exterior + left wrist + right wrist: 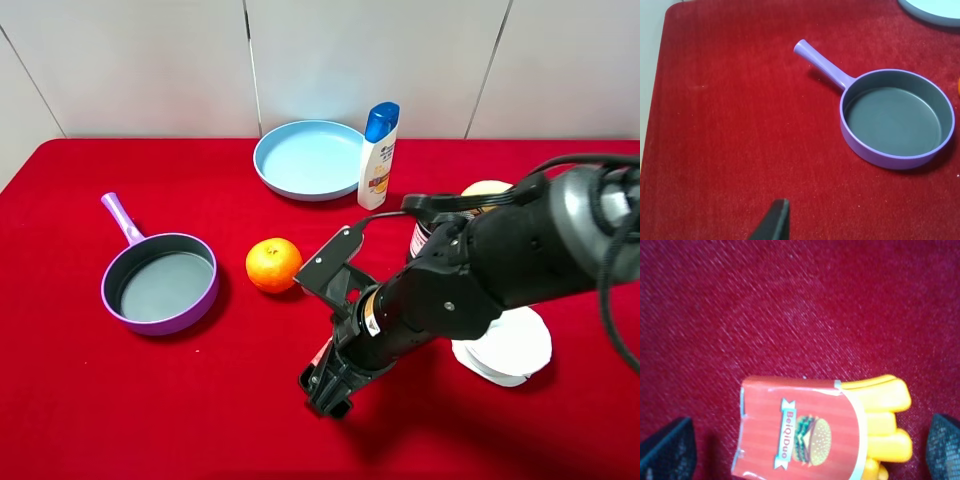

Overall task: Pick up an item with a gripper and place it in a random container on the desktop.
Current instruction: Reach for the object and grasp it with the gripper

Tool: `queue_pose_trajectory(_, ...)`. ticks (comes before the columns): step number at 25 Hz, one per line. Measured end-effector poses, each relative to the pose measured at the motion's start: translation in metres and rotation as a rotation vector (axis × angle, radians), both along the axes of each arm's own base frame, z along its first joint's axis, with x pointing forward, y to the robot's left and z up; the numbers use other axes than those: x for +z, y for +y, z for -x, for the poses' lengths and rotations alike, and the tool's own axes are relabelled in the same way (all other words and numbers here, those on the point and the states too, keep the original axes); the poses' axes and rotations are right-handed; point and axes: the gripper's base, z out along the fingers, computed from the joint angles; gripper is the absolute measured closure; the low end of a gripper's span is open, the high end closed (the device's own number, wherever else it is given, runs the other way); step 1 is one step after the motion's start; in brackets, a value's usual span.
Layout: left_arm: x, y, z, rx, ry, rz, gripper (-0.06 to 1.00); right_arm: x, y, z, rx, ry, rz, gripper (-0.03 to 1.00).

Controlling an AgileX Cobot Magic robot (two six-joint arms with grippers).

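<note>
Down low over the red cloth (120,400), lower centre of the frame: right gripper (328,385), spread wide, straddling the toy french fries (805,432) and pinching nothing. Flat on the cloth, burger logo up, yellow sticks poking out one end. Over at left of the frame, purple frying pan (165,322), well apart, orange (273,264) in between. Left gripper (774,222): just one dark fingertip showing, so can't tell whether spread or closed.
</note>
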Motion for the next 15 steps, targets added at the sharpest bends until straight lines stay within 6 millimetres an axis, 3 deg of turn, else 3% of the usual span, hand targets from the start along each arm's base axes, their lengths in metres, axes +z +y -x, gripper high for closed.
queue_pose_trajectory(15, 0.0000, 0.0000, 0.0000, 0.000, 0.000, 0.000, -0.05, -0.0050, -0.0001, -0.0020, -0.015, -0.012, 0.008, 0.27)
